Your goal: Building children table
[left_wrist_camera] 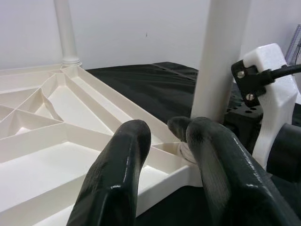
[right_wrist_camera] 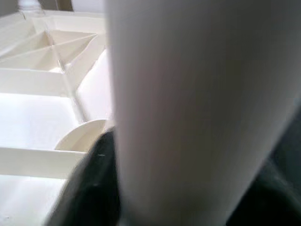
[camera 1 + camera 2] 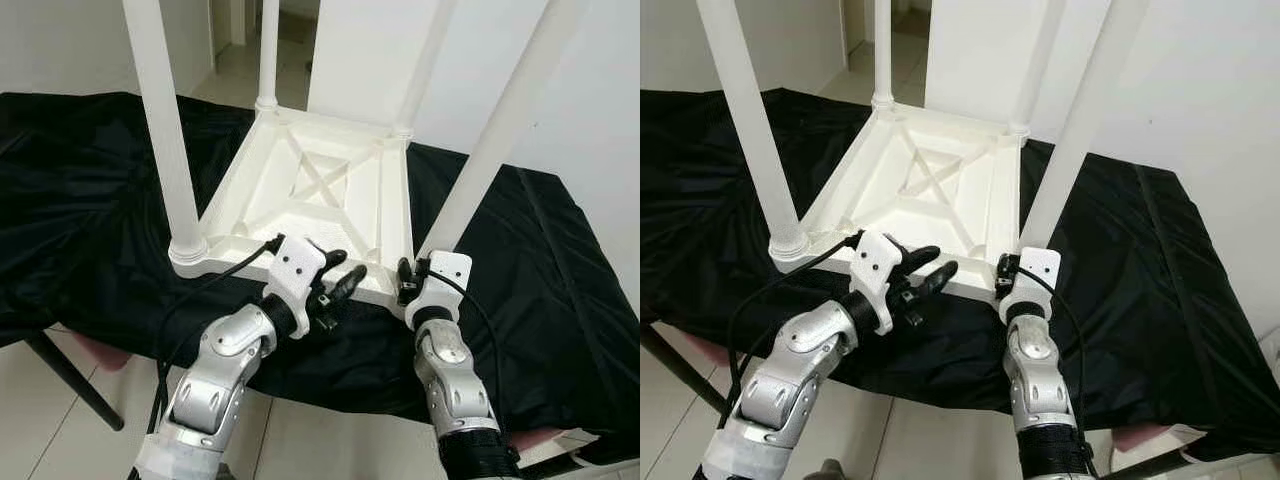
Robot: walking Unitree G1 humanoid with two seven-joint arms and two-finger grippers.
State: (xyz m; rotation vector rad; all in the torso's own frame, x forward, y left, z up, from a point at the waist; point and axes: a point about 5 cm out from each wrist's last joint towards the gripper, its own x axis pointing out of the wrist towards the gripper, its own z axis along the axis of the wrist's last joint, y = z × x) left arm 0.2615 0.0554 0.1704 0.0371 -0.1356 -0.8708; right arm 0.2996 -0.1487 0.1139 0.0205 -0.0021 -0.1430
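A white children's table (image 3: 322,182) lies upside down on a black cloth, its legs pointing up. My right gripper (image 3: 411,281) sits at the base of the front right leg (image 3: 498,135) and is shut on that leg, which looms large and close in the right wrist view as the leg (image 2: 197,108). My left gripper (image 3: 343,270) hovers at the table's front rim, just left of that corner. Its fingers (image 1: 117,179) are a little apart with nothing between them. The front left leg (image 3: 165,130) stands upright in its socket.
The black cloth (image 3: 90,200) covers a low work surface whose front edge runs just below my grippers. A dark support leg (image 3: 70,380) slants down to the tiled floor at the left. White walls and a doorway lie behind.
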